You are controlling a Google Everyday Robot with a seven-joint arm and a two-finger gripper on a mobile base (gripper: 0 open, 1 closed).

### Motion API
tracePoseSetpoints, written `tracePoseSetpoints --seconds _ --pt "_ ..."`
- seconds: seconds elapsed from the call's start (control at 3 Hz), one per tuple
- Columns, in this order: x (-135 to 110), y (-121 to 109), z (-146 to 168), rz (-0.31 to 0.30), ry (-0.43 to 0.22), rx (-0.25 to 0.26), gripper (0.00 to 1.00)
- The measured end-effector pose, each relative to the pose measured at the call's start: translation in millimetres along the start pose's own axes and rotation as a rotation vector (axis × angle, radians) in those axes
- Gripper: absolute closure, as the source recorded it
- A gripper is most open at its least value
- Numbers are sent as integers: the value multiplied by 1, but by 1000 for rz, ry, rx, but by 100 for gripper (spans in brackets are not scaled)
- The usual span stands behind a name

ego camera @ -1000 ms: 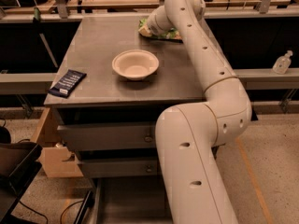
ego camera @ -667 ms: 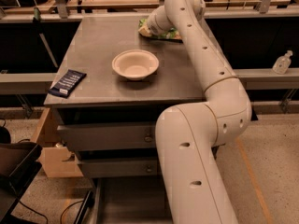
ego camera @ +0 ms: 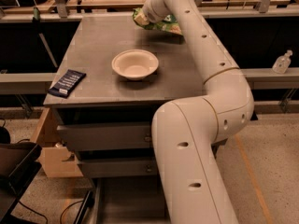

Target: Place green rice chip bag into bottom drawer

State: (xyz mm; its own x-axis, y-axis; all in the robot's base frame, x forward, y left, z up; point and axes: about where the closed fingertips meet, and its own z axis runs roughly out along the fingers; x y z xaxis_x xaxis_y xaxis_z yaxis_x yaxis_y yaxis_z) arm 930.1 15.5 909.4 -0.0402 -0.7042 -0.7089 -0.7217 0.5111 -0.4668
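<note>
Grey metal table (ego camera: 98, 55), camera view: crinkly bright green rice chip bag (ego camera: 164, 26) at far edge, right of centre; tool (ego camera: 141, 17) at bag's left end. Tool state: shut, holding bag. Step judged: lift. Next calls for a carry down to bottom drawer (ego camera: 131, 204), open grey tray at frame foot, partly cut off and partly behind bulky white arm (ego camera: 201, 139). Round cream bowl (ego camera: 135, 64) and flat dark navy packet (ego camera: 67, 82) lie well apart from bag.

White arm (ego camera: 196, 171) enters at 6 o'clock, elbow (ego camera: 229, 101) bent at 3 o'clock; forearm (ego camera: 196, 36) extends toward 12 o'clock, tool (ego camera: 143, 17) at tip.
</note>
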Motion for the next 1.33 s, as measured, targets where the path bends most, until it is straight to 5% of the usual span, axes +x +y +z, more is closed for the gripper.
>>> tracePoseSetpoints --seconds 0.67,1.33 --pt "-50 -26 -94 -63 38 90 100" --pt "-102 -61 -284 6 -124 354 100"
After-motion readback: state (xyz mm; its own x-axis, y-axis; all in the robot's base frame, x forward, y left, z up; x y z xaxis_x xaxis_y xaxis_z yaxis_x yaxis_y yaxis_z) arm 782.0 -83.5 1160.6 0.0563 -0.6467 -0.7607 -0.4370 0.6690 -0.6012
